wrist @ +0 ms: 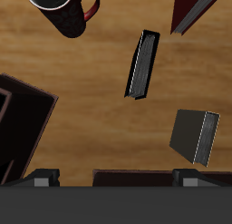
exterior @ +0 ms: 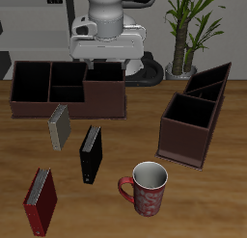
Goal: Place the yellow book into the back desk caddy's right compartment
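**Yellow book waits in front of the caddy, not yet picked up**

A wooden counter (exterior: pixel 135 136) fills the scene, with the robot's base at its far side and a potted plant (exterior: pixel 188 20) behind. The yellow book (exterior: pixel 60 126) lies on the wood just in front of the back desk caddy (exterior: pixel 68 88), near the caddy's front wall and apart from it; the wrist view shows it as a grey slab with pale page edges (wrist: pixel 195 137). The gripper (exterior: pixel 106 49) hangs above the caddy, well clear of the book, and holds nothing; only its fingertips edge into the wrist view, and whether the jaws stand parted or closed I cannot tell.

The step in hand, as I judge it, is the approach and grasp. A good grasp would come down over the book's short thickness, with the jaws turned to match its slight tilt, then lift high enough to clear the caddy's wall before moving over the right compartment (exterior: pixel 31 83), the large end section.

The black book (exterior: pixel 91 153) lies just beside the yellow one, nearer the front edge, so a careless descent could nudge it. Farther forward is the red book (exterior: pixel 40 200), and the patterned mug (exterior: pixel 149 188) stands near the front. A second dark caddy (exterior: pixel 198 117) sits well apart and should not interfere.
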